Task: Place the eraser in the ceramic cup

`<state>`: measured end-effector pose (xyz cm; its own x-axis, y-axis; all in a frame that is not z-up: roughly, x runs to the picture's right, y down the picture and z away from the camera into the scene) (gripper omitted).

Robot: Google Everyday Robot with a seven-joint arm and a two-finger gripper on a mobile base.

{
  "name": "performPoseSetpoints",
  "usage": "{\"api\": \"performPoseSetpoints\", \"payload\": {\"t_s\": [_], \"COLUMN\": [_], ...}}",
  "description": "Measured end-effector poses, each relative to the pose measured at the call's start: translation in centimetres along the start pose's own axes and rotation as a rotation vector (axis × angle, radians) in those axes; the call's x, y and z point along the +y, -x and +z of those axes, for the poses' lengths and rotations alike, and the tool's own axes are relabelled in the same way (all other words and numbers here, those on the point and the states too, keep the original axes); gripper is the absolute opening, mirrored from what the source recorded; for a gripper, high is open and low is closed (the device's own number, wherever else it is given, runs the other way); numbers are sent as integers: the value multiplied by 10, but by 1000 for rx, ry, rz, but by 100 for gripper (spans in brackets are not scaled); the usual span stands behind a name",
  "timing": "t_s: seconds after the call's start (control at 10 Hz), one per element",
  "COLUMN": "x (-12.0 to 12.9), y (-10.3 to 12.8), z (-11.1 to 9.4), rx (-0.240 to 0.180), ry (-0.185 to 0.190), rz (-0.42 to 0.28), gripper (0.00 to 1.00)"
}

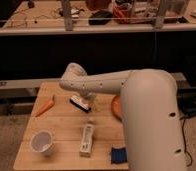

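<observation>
The eraser, a small block with a pale top and black base, lies on the wooden table near its back middle. The white ceramic cup stands upright at the front left, mouth up, well apart from the eraser. My white arm reaches in from the right. The gripper hangs under the arm's end, right beside the eraser's right end, partly hidden by the arm.
A long white tube lies in front of the eraser. A blue pad sits at the front right. An orange plate is half hidden behind the arm. An orange carrot-like piece lies at the left.
</observation>
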<state>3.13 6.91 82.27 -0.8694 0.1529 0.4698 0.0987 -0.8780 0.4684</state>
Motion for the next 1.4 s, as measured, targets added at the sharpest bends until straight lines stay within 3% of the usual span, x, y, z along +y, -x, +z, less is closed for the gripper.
{"api": "performPoseSetpoints", "payload": {"t_s": [0.2,0.6,0.8,1.1,1.4], "x": [0,8,10,11,17], "y": [-1,-30,-41,-57,-75], "z": [-1,-19,-23,-14,-1], "rx": [5,184,233,294,329], "ry": [-3,-85,-106,-99,-83], "rz": [-14,54,76,149,246], "gripper": [80,80,80,80,80]}}
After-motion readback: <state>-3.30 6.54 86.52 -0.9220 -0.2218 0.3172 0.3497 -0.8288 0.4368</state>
